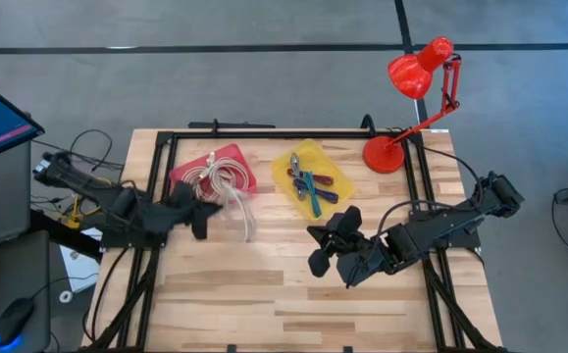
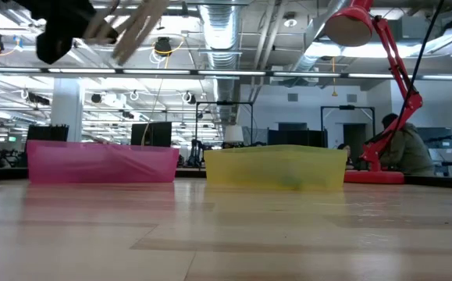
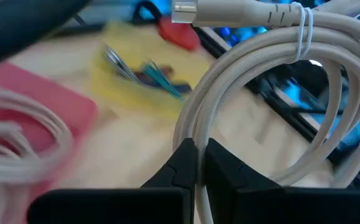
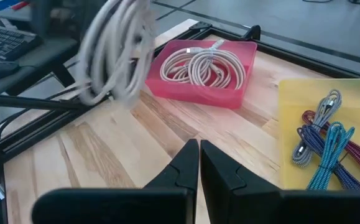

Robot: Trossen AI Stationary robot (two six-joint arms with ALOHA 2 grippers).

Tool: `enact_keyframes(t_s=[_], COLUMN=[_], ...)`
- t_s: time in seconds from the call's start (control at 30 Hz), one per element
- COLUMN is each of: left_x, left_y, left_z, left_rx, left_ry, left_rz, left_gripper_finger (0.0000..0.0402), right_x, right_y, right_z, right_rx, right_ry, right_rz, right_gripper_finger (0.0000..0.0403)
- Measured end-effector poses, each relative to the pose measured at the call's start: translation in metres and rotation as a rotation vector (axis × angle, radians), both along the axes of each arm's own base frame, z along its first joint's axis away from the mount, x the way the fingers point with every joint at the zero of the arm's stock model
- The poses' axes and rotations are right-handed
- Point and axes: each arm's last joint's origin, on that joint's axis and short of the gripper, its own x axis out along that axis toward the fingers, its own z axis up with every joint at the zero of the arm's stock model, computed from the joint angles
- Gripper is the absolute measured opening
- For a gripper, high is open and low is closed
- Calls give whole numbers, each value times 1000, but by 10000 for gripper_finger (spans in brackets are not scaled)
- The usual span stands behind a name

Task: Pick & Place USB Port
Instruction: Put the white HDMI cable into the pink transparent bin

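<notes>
A coiled beige USB cable [image 3: 273, 81], bound by a white tie, with its plug [image 3: 183, 9] at one end, is in my left gripper [image 3: 199, 163], which is shut on it. In the high view that gripper [image 1: 203, 211] hangs over the table just near of the pink tray [image 1: 227, 157], with the coil [image 1: 239, 208] to its right. The pink tray holds more beige coils [image 4: 203, 65]. A yellow tray [image 1: 285, 167] holds coloured braided cables [image 4: 329, 143]. My right gripper [image 4: 199, 158] is shut and holds nothing, over the wood near of the yellow tray [image 1: 328, 247]. My left gripper pinches one of the coil's strands [image 3: 199, 134] between its two fingers, at the part of the loop nearest the wrist. Only one strand runs through the fingers. The coil is lifted clear of the table and shows high up in the low view [image 2: 132, 27].
A red desk lamp [image 1: 416, 74] stands at the table's far right corner. A black frame [image 1: 264, 133] rims the table. Bare wood [image 1: 264, 294] lies along the near side. A monitor, a keyboard and a mouse sit left of the table.
</notes>
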Motion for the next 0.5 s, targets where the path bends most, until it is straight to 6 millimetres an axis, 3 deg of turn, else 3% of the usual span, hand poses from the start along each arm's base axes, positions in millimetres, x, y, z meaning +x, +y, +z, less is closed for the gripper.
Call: enact_keyframes(t_s=[0.23,0.5], left_x=[-1,-14], left_y=[35,63], left_z=[3,-14], left_rx=[116,127], left_ry=[49,291], left_rz=[166,317], left_gripper_finger=[14,14], right_x=[0,0], right_y=[-1,-1], right_z=[0,0], right_rx=[-2,-39], right_ry=[3,26], right_rz=[-2,20], right_gripper_finger=[8,8])
